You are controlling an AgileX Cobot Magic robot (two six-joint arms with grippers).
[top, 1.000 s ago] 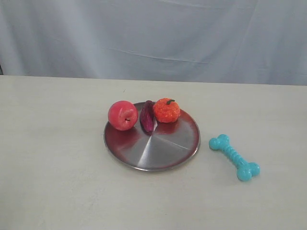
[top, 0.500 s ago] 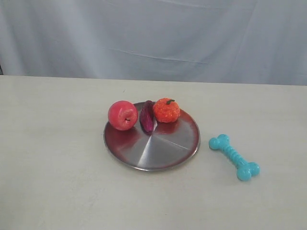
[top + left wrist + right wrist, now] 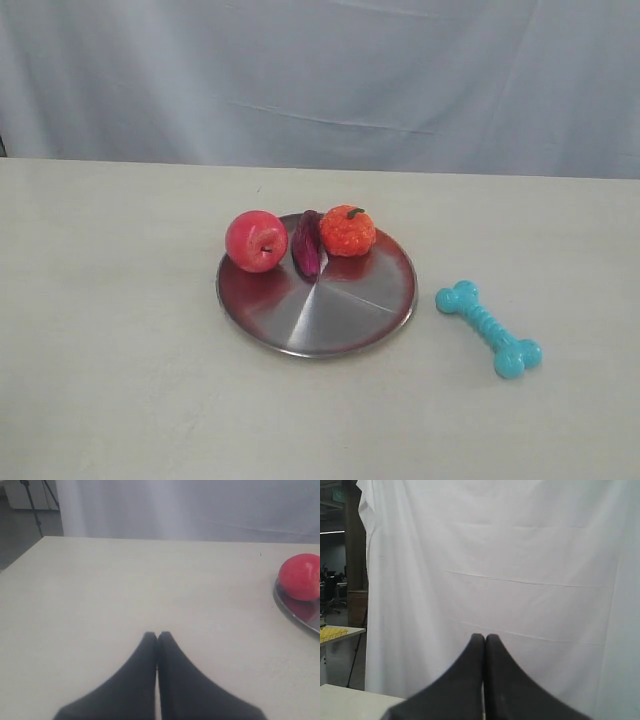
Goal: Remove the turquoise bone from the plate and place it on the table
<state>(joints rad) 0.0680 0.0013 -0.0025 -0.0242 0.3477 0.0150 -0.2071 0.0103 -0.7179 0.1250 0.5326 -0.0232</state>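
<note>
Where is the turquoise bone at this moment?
In the exterior view the turquoise bone lies on the table, right of the plate and clear of its rim, angled diagonally. Neither wrist view shows it.

A pale grey cloth backdrop (image 3: 320,80) fills the far side of my exterior view, creased in long shallow folds and evenly lit. Past its edge, my right wrist view shows a dim room: a brown pillar (image 3: 354,555), a side table (image 3: 342,629) carrying something yellow, and a strip light (image 3: 331,532). My left wrist view catches dark floor (image 3: 20,540) and tripod legs (image 3: 32,502).
</note>
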